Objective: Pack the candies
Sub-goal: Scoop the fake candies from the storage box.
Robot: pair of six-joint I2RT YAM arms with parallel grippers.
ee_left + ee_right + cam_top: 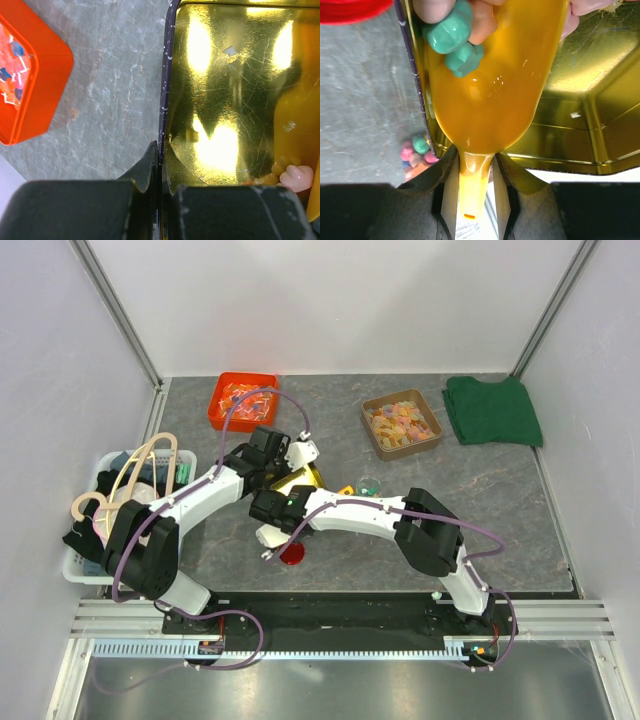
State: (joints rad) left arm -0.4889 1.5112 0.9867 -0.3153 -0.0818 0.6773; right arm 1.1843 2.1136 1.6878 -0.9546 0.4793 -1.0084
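Pinches the yellow scoop [480, 100] by its handle in the right gripper [472, 165], with green and pink candies [452, 32] at its lip over the gold tin [600, 100]. Beyond, clamps the tin's wall in the left gripper [161, 170], pressed together. Probably mid-filling. Next calls for tipping further, clear of the rim.

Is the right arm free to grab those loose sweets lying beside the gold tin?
Probably not yet: the right gripper is clamped on the yellow scoop, though the loose sweets lie close by.
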